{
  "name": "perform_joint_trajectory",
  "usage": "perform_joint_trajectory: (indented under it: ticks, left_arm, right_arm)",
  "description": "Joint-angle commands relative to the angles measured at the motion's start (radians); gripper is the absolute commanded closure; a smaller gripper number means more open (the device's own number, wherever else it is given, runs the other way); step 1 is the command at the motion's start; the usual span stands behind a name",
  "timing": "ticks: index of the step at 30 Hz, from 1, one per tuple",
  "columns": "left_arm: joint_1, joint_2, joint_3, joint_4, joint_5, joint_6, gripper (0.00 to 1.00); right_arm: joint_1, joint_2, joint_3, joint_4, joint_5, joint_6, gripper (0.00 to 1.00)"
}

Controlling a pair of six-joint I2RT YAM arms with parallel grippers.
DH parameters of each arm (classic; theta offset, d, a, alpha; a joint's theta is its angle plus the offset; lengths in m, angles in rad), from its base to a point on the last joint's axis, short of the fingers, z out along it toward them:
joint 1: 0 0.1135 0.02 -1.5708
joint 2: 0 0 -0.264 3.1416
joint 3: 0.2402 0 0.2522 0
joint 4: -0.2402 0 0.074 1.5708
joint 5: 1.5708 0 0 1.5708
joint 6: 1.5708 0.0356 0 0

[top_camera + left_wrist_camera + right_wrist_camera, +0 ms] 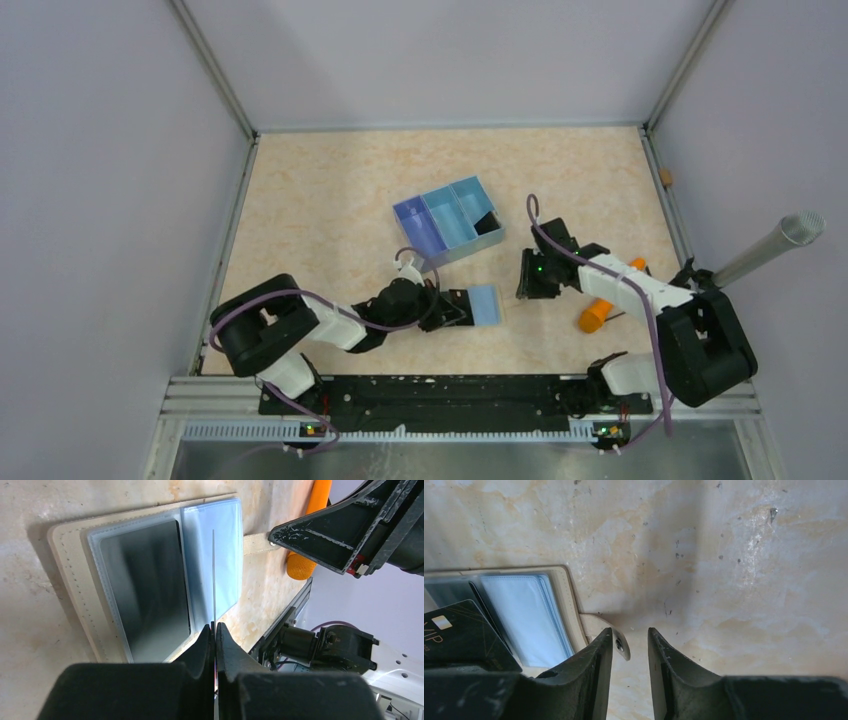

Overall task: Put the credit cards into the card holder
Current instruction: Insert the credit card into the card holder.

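Note:
The card holder lies open on the table, a beige cover with clear bluish sleeves. My left gripper is shut on a thin credit card, seen edge-on and standing upright over the open sleeves. In the right wrist view that card shows as black, with a chip and "VIP" lettering. My right gripper is open just right of the holder. The holder's snap strap lies at the tip of its left finger, and nothing is held between the jaws. From above, the right gripper stands close to the holder's right edge.
A blue three-compartment tray sits behind the holder. An orange cylinder lies under the right arm, also visible in the left wrist view. A grey tube pokes in at the right wall.

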Motion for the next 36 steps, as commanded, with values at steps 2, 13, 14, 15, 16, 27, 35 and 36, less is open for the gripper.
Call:
perform_joint_trajectory:
  ticks: [2,13,14,15,16,27,35,36]
  left_arm:
    - [-0.006,0.030,0.024,0.064,-0.009,-0.024,1.00]
    - [-0.006,0.024,0.032,-0.003,-0.013,-0.033,1.00]
    - [-0.005,0.024,0.034,-0.010,-0.012,-0.031,1.00]
    - [-0.005,0.027,0.037,-0.013,-0.011,-0.029,1.00]
    - [-0.005,0.031,0.039,-0.012,-0.010,-0.027,1.00]
    - [0.006,0.061,0.055,-0.013,0.026,-0.008,1.00]
    - [0.009,0.016,0.048,-0.099,0.019,0.012,1.00]
    - [0.009,0.019,0.050,-0.099,0.023,0.013,1.00]
  right_arm:
    - [-0.002,0.018,-0.011,0.071,-0.012,0.010,0.73]
    - [-0.002,0.020,-0.015,0.071,-0.015,0.007,0.93]
    - [-0.002,0.020,-0.014,0.070,-0.013,0.006,0.94]
    - [-0.003,0.021,-0.013,0.069,-0.010,0.006,0.94]
    - [-0.002,0.022,-0.012,0.066,-0.009,0.005,0.95]
    - [-0.002,0.022,-0.010,0.054,0.002,0.004,1.00]
    - [-0.001,0.019,-0.014,0.050,0.010,0.005,1.00]
    - [-0.003,0.019,-0.012,0.049,0.011,0.004,1.00]
